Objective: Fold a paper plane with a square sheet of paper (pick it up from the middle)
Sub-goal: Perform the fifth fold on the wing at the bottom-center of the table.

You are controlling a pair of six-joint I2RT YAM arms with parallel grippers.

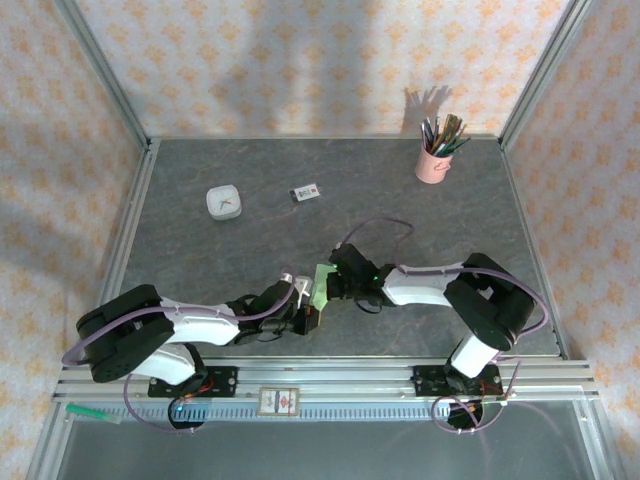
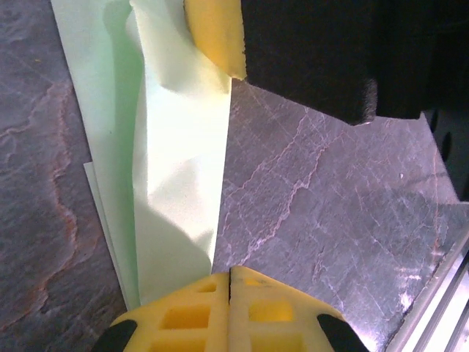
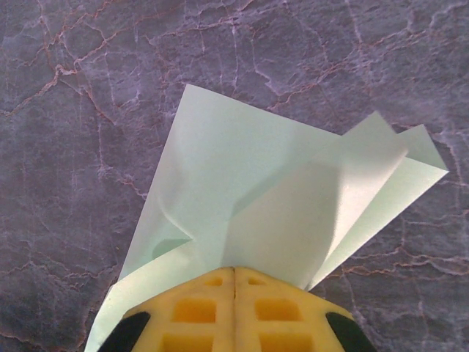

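Grey marbled tabletop, near edge at 6 o'clock: I see the folded green paper [image 1: 322, 283] lying between the left gripper [image 2: 230, 282] and the right gripper [image 3: 234, 277], both with jaws closed tight. From each wrist camera it spreads toward 12 o'clock off the fingertips. Its near edge hides beneath the yellow pads [image 3: 205, 308], so I cannot tell whether it is pinched or merely pressed.

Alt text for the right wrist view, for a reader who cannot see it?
Partly folded pale green paper, creased into layered flaps, fans upward from the right hand, whose yellow tips are shut on it at the bottom edge. Behind it is a dark, veined tabletop.
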